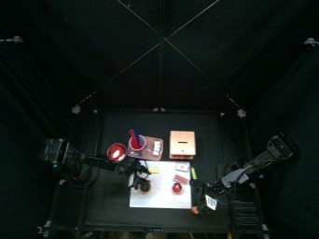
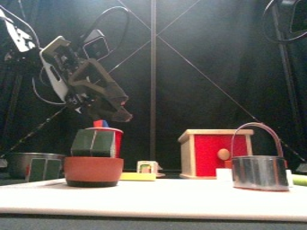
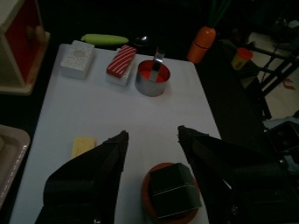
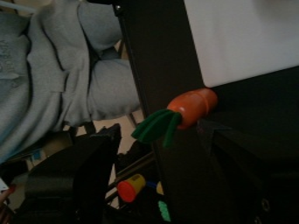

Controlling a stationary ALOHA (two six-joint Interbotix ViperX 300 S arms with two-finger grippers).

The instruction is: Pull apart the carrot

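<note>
Your carrot [image 4: 187,107] lies at the edge of the white sheet [image 4: 251,39] on the table [image 4: 163,52], centre-right in the right wrist view, green top toward the lower left. Your right end effector [image 4: 158,175] stands wide, empty, near the carrot but apart from it. Your left end effector [image 3: 152,157] is also wide, empty, above the red bowl [image 3: 173,194]; carrot [image 3: 204,41] well apart, upper right.

black curtains [image 1: 50,103], black table [image 1: 237,140], white mat [image 3: 117,114]

Glossy plastic carrot [image 4: 193,103], shiny metal cup [image 2: 260,171] (handled)
</note>
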